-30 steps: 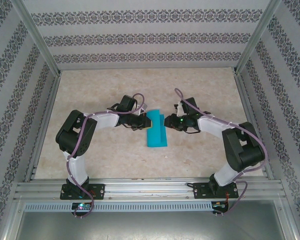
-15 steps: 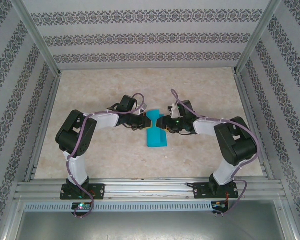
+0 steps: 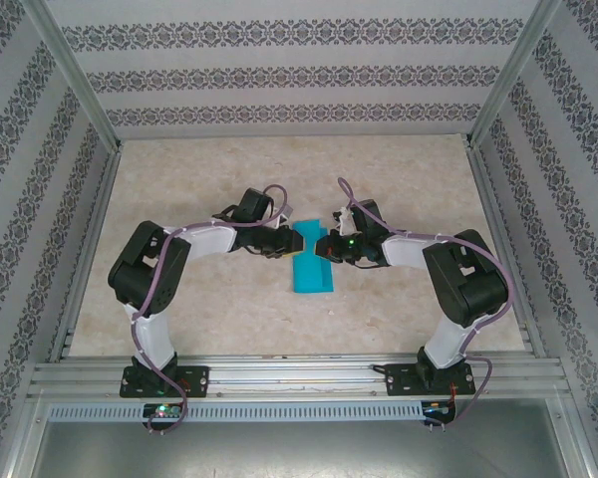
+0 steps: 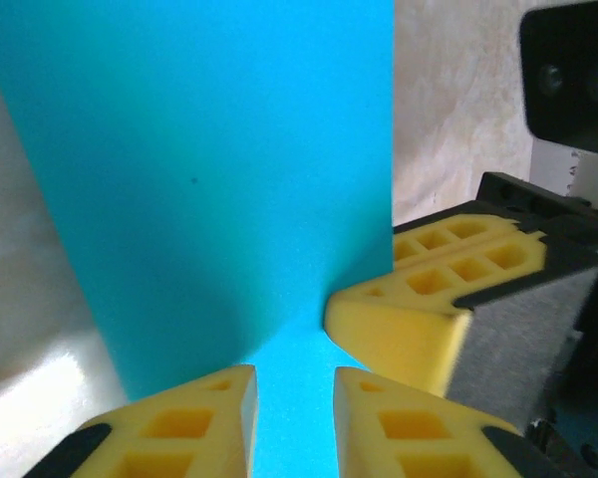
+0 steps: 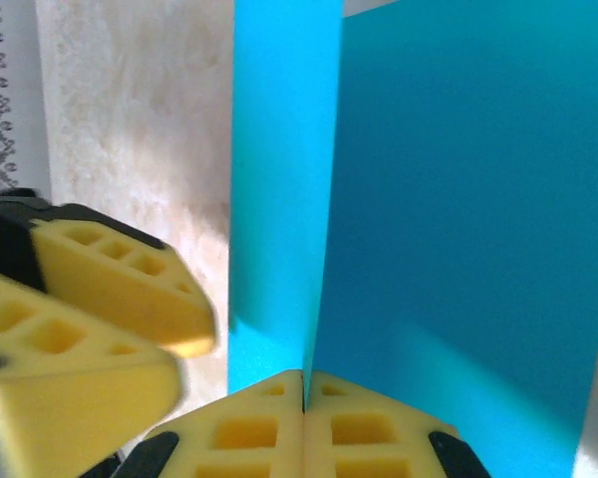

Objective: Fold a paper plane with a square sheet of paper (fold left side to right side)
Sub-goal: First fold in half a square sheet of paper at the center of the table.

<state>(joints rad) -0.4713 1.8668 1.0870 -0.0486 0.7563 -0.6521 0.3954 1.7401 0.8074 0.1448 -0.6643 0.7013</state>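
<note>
While the desk [image 3: 229, 319] carries the part-folded square sheet of paper [image 3: 310, 267] at its middle, you have the right gripper [image 5: 304, 380] with jaws pinched shut on its raised flap, likely to steer the fold, and the left gripper [image 4: 294, 388] with jaws parted around the paper.

A beige marbled table [image 3: 279, 169] lies inside walls of grey-and-white ornamental striped wallpaper [image 3: 299, 70]. Aluminium posts [image 3: 75, 80] rise at the far corners; an aluminium rail [image 3: 299, 373] and a perforated strip [image 3: 299, 410] cross the near edge.
</note>
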